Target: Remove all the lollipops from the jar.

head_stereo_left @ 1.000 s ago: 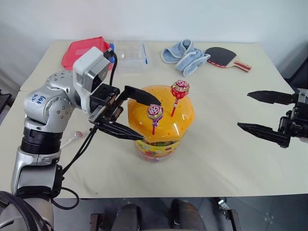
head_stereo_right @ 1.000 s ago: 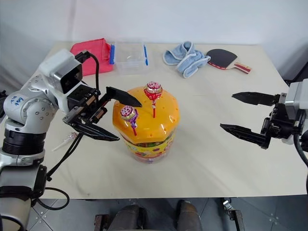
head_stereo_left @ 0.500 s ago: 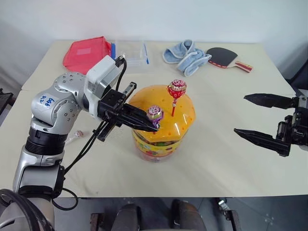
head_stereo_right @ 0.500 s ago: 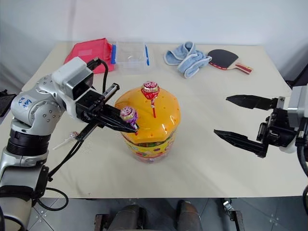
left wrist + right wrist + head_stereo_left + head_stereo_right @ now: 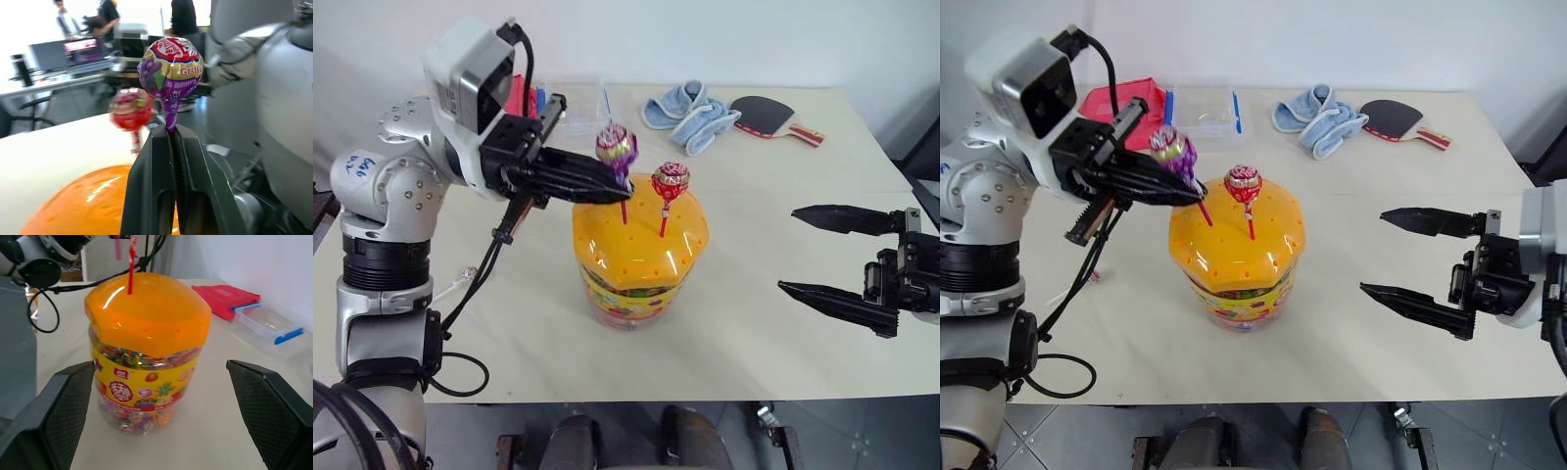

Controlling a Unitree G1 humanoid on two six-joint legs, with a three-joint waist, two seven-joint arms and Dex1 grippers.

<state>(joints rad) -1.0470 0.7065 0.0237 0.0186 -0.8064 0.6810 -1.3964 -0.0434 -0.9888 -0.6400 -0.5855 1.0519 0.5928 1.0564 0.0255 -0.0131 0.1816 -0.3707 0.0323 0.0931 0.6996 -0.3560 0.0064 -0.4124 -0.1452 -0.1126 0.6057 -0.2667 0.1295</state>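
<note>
Lollipop (image 5: pixel 617 145) hangs clear above the jar's (image 5: pixel 636 257) faceted orange lid, stick pinched in the shut left claw (image 5: pixel 612 186); a red one (image 5: pixel 670 181) stands planted. Right claw (image 5: pixel 803 251) gapes wide over bare desk (image 5: pixel 773 176).

One lollipop (image 5: pixel 670 182) stands in the jar (image 5: pixel 638 257), left of the right hand (image 5: pixel 803 253).
</note>
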